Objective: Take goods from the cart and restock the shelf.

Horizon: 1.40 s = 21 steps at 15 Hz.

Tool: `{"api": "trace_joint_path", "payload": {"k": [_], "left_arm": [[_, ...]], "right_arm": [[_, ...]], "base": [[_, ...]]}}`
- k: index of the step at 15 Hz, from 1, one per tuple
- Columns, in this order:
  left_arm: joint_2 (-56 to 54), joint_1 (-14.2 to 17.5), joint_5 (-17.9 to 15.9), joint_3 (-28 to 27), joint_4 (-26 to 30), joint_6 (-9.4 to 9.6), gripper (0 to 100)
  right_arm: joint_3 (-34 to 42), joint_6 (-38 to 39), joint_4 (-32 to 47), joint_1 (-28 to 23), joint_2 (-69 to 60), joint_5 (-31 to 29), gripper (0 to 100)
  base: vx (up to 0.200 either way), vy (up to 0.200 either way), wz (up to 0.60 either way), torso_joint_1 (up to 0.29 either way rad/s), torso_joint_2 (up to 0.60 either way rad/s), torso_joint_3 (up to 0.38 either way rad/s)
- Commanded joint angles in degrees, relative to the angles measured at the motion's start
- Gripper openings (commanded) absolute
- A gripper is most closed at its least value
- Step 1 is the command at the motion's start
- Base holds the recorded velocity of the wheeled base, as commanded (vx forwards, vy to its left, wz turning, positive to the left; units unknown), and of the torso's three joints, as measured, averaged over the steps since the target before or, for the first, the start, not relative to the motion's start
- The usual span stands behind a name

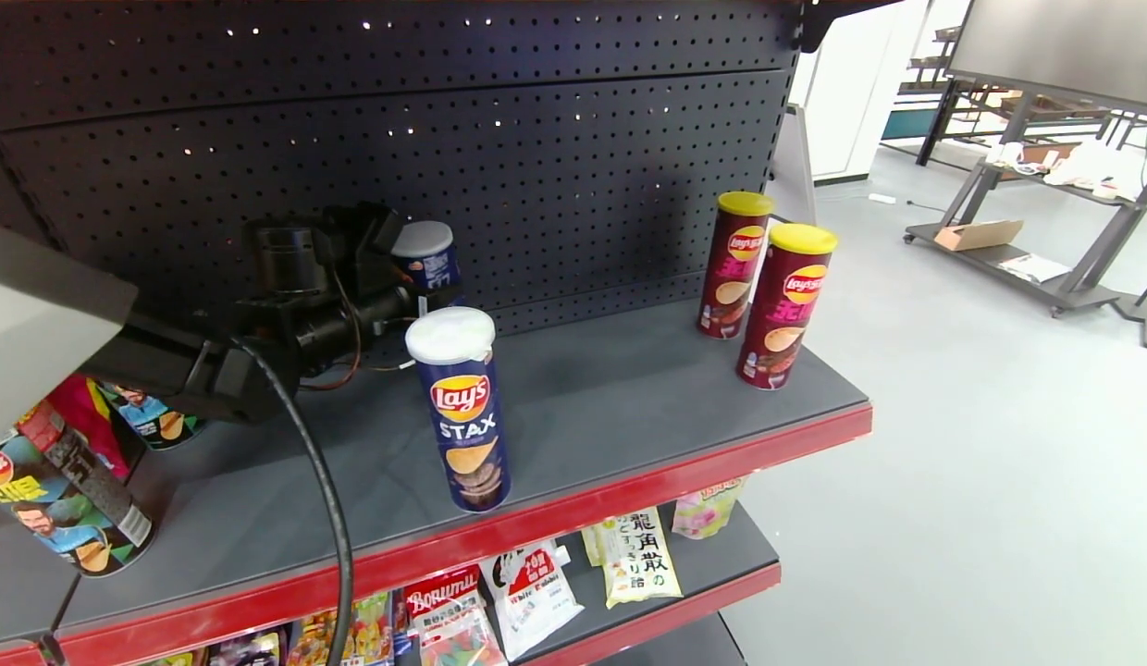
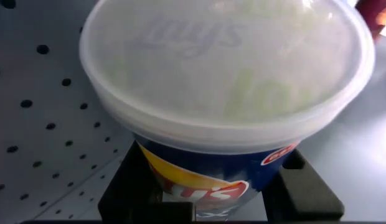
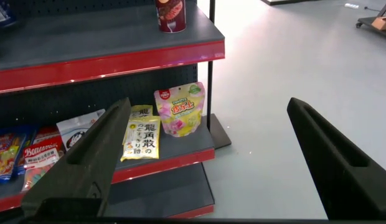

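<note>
Shelf [image 1: 629,388]: grey top deck with a red front lip and a pegboard back. Stock on it is sparse.

Left claw [image 2: 211,186]: far back on the deck by the pegboard, clenched on the held blue can [image 1: 425,254], black fingers [image 2: 127,186] tight on both sides of its body. Can upright; cannot tell whether its base touches the deck.

Right claw [image 3: 205,149]: released, jaws spread wide, carrying nothing, in front of the shelf [image 1: 735,555].

Front blue can [image 1: 462,407]: upright near the lip, standing free.

Maroon cans [image 1: 763,287]: two, upright, just beside each other at the right end.

Printed cans [image 1: 60,504]: at the left end.

Snack bags [image 1: 634,555]: on the lower shelf.

Judgement: partway. Several cans are placed and one is at its spot, not yet let go. Release and more fetching are left.
</note>
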Motion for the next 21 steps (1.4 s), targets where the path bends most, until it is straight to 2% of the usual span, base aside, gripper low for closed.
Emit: {"api": "trace_joint_path", "payload": {"k": [1, 3, 6, 8, 11, 16, 18, 21], "left_arm": [[2.34, -0.14, 0.29, -1.82, 0.02, 0.02, 0], [3.48, -0.23, 1.87, -3.14, 0.11, -0.07, 0], [4.98, -0.93, 5.21, -5.16, 0.11, -3.49, 0], [5.5, -1.02, 6.71, -5.6, 0.29, -4.2, 0], [5.5, -1.46, 6.79, -5.87, 0.99, -4.2, 0], [4.27, -1.46, 9.17, -7.71, 5.65, -4.72, 0], [4.1, -1.46, 12.51, -7.54, 5.74, -5.96, 0], [2.69, -1.55, 13.91, -7.71, 8.64, -6.57, 0]], "right_arm": [[0.01, -0.03, -0.01, -0.05, 0.02, 0.01, 100], [0.01, -0.03, -0.01, 0.04, 0.02, 0.01, 100], [0.01, -0.03, -0.01, 0.04, 0.02, 0.01, 100], [0.01, -0.03, -0.01, 0.04, 0.02, -0.07, 100], [0.01, -0.03, -0.01, 0.04, 0.02, 0.01, 100], [0.01, -0.03, -0.01, 0.04, 0.02, 0.01, 100], [0.01, -0.03, -0.01, 0.04, 0.02, 0.01, 100], [0.01, -0.03, -0.01, 0.04, 0.02, 0.01, 100]], "base": [[0.0, 0.0, 0.0, 0.0, 0.0, 0.0], [0.0, 0.0, 0.0, 0.0, 0.0, 0.0], [0.0, 0.0, 0.0, 0.0, 0.0, 0.0], [0.0, 0.0, 0.0, 0.0, 0.0, 0.0], [0.0, 0.0, 0.0, 0.0, 0.0, 0.0], [0.0, 0.0, 0.0, 0.0, 0.0, 0.0], [0.0, 0.0, 0.0, 0.0, 0.0, 0.0], [0.0, 0.0, 0.0, 0.0, 0.0, 0.0]]}}
